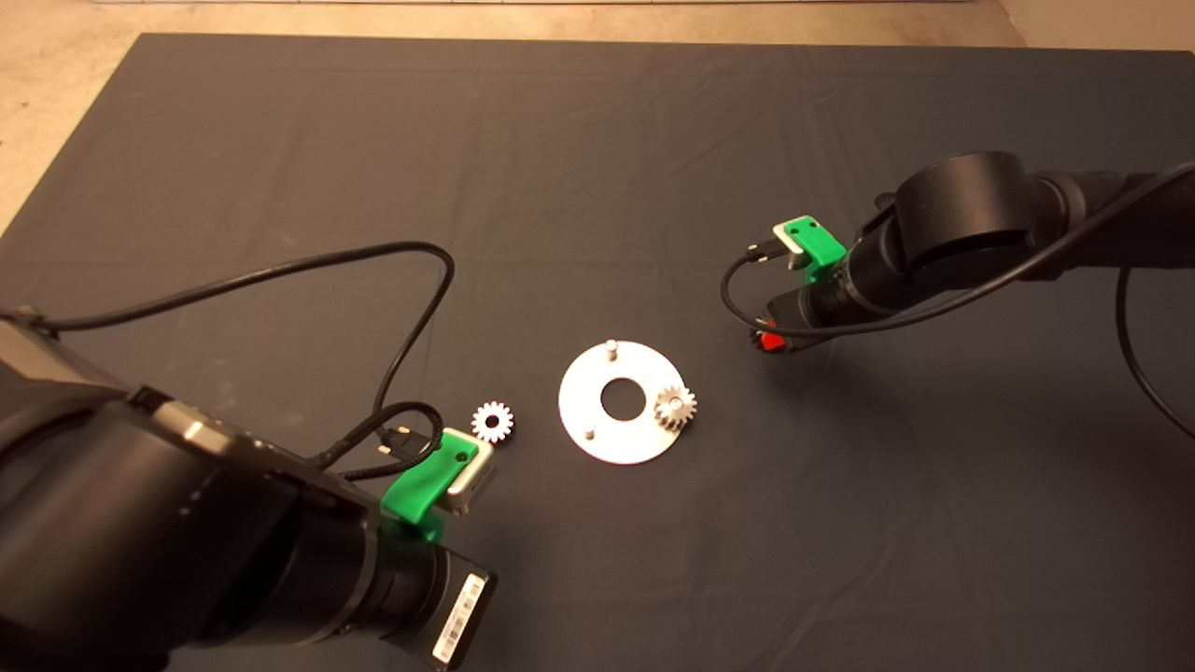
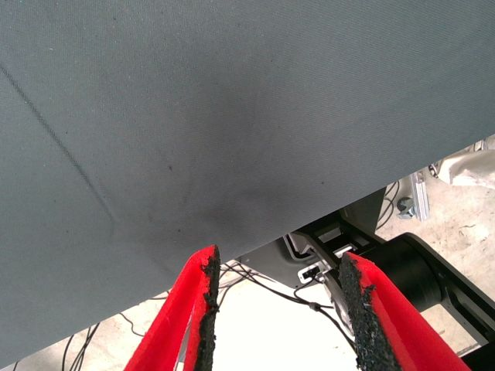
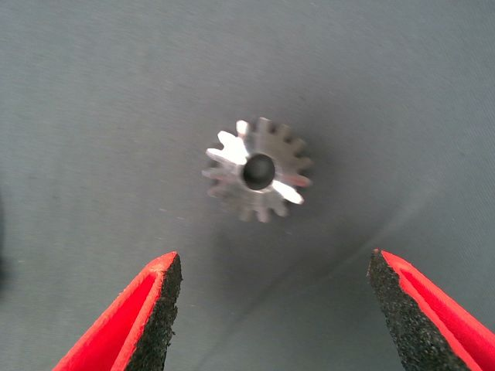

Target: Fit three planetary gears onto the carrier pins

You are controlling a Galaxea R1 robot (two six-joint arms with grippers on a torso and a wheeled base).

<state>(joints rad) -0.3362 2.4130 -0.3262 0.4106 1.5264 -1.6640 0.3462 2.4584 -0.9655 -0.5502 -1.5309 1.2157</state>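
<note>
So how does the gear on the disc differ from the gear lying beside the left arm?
The gear on the disc sits at the right edge of the disc, apparently on a pin; the gear on the mat lies flat on the mat, apart from the disc. The gear on the disc looks greyer, the gear on the mat brighter. Both are small and toothed, far smaller than the disc.

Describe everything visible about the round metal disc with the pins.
The disc is flat, shiny silver metal with a large round centre hole, lying flat on the dark mat between the two arms. Two short upright pins stand bare; a toothed grey gear sits at its right edge, overhanging the rim. No gripper touches it.
</note>
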